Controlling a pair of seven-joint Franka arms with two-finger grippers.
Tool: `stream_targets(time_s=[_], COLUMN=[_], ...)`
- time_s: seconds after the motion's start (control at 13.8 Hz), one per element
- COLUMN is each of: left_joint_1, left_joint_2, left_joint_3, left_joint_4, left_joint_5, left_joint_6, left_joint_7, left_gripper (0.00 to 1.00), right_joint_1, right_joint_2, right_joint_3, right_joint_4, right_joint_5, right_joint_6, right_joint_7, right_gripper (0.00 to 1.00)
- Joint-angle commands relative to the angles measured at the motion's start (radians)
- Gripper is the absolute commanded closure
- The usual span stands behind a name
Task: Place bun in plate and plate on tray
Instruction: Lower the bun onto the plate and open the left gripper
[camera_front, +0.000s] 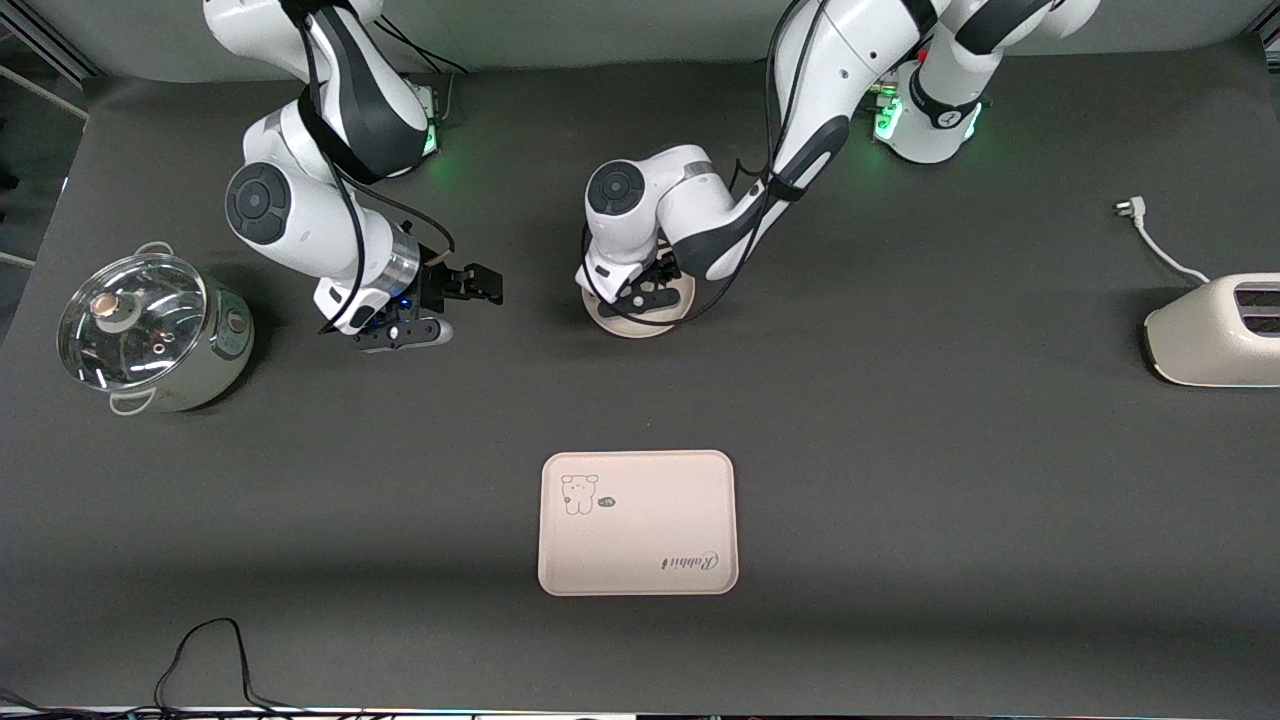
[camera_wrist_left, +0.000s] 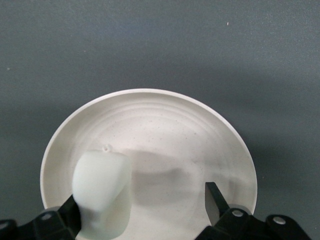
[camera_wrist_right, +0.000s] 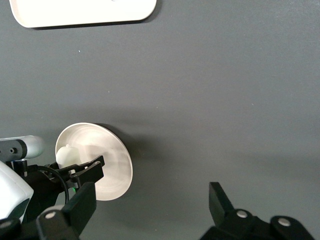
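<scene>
We take the plate (camera_wrist_left: 165, 135) as our landmark. It sits on the dark table (camera_front: 900, 450), farther from the front camera than the tray (camera_front: 638, 523) and well apart from it.

Our left pincer (camera_wrist_left: 145, 202) hangs just over the plate with its fingers spread wide. The bun (camera_wrist_left: 102, 192) lies inside the dish, near the rim, resting against one of the fingers (camera_wrist_left: 70, 212) while the other stands clear of it. We read this as a release: the bun has been let go in the plate, and it leans on the finger only because the pincer is so low.

Our right pincer (camera_wrist_right: 150, 205) waits over the table beside the plate, toward the right arm's end, fingers spread and holding nothing. It looks placed there so it is ready to help with the plate.

The tray lies bare, nearer the camera than the plate, its long side toward us, so the plate can be set on it flat.

We judge the first half done; lifting the shallow rim without tipping the bun out is the risk ahead.
</scene>
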Motion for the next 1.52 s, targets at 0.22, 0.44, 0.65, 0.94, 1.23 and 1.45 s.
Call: stream_targets(time_s=[0.22,0.44,0.65,0.94,1.23,1.45], left_joint_1=[-0.013,-0.016,-0.004,0.060,0.157,0.250], left_joint_2=[-0.017,-0.003,-0.012,-0.061,-0.113,-0.136], left_joint_3=[0.009,0.009,0.009,0.008,0.011,0.020], left_joint_4=[-0.014,-0.014,-0.012,0.029,0.163,0.309], left_joint_5=[0.016,0.016,0.016,0.012,-0.001,-0.031], left_joint_6=[0.013,0.020,-0.001,-0.087,-0.268,-0.456], left_joint_7=[-0.028,-0.028,-0.022,0.020,0.086,0.256], left_gripper=[0.00,0.00,0.00,0.00,0.00,0.00], right_joint_1=[0.010,0.010,0.011,0.034,0.106,0.210], right_joint_2=[-0.018,-0.018,-0.018,-0.015,0.011,0.109], right_joint_3=[-0.005,-0.007,-0.007,-0.005,-0.005,-0.007], right_joint_4=[-0.033,-0.033,-0.033,-0.033,-0.093,-0.114], right_joint_5=[0.026,0.026,0.026,0.027,0.061,0.081], right_joint_6=[0.045,0.046,0.046,0.068,0.238,0.426], right_joint_7=[-0.026,-0.026,-0.034,-0.031,-0.019,0.030], right_gripper=[0.00,0.00,0.00,0.00,0.00,0.00])
